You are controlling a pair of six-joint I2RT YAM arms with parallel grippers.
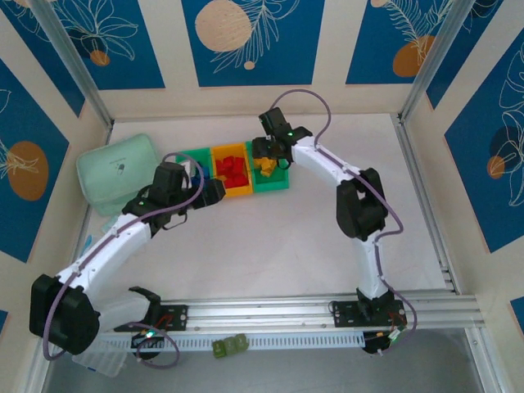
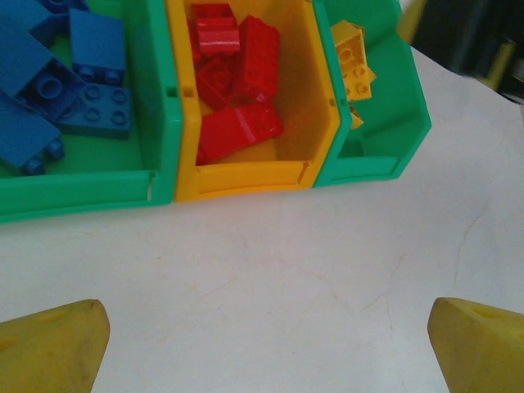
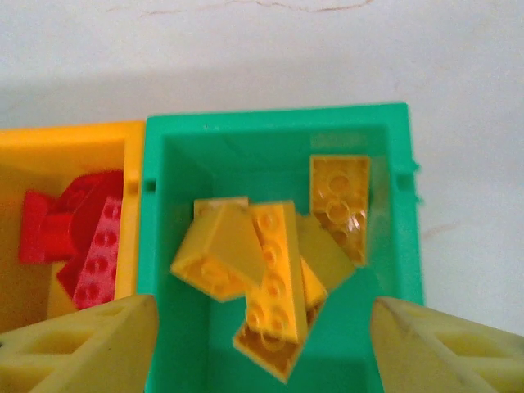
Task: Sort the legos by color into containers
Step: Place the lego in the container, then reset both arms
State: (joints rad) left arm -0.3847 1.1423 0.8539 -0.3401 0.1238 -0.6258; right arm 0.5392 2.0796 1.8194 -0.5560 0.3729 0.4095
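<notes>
Legos [image 1: 233, 170] are laid by color in three containers [image 1: 237, 193] set in a row. Blue legos [image 2: 74, 90] are seen in the left green bin [image 2: 160, 98], red legos [image 2: 241, 90] in the orange bin [image 2: 246, 176] in the middle, and yellow legos [image 3: 262, 270] in the right green bin [image 3: 278, 131]. The left gripper [image 2: 262, 344] is spread wide over the white table [image 2: 270, 262] just in front of the bins. The right gripper [image 3: 262, 336] is spread apart over the yellow legos. Nothing is pinched by either one.

Blue legos [image 2: 97, 45] filled one green bin [image 2: 82, 193], red legos [image 2: 246, 57] the orange bin [image 2: 246, 182], yellow legos [image 3: 270, 254] the other green bin [image 3: 278, 135]; wall panels [image 1: 282, 49] showed white leaves on blue.
</notes>
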